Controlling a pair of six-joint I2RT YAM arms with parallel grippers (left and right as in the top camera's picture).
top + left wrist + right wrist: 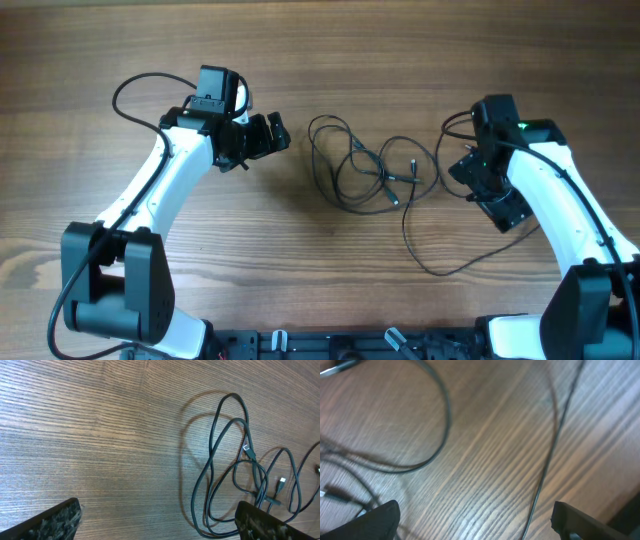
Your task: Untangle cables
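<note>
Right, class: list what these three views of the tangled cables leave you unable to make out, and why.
1. Overhead: the number of cables; the strands are too thin and crossed to count.
2. Left wrist: the lowest loops, behind a finger of the left gripper and cut by the right edge.
3. Right wrist: which strand is which; the picture is blurred, and strands run off the top and left edges.

The cables are black, with silvery plug tips. The table is warm brown wood with fine straight grain and paler streaks. My left arm and right arm are white with black joints. A green light glows on the right one. My fingers are black.
</note>
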